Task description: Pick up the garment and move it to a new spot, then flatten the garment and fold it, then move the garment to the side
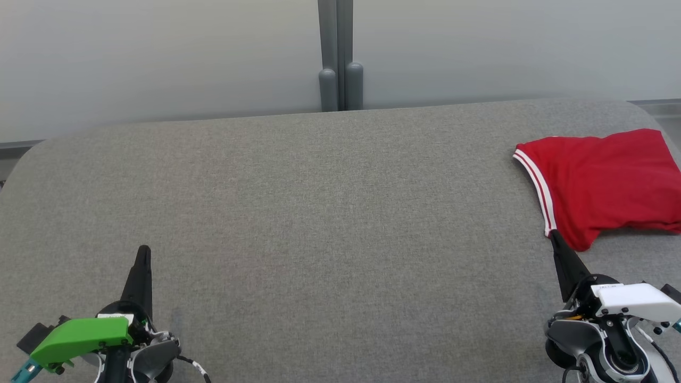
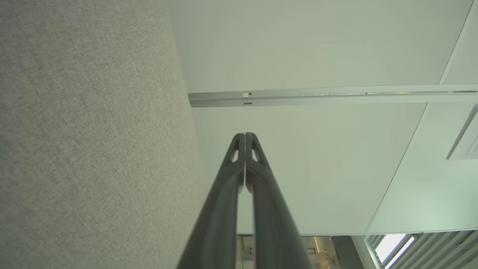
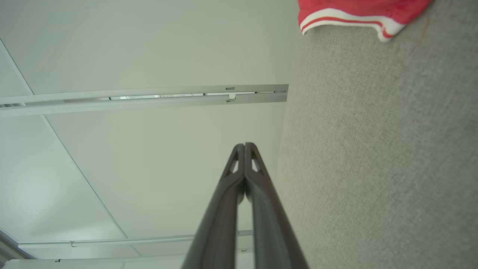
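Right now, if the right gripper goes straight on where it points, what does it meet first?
Probably the wall. In its wrist view the shut right gripper aims past the table, with the garment off to the side; depth is unclear.

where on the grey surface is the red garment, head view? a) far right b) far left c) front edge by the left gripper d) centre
a: the garment lies at the right end of the surface, just past the tip of the right gripper.
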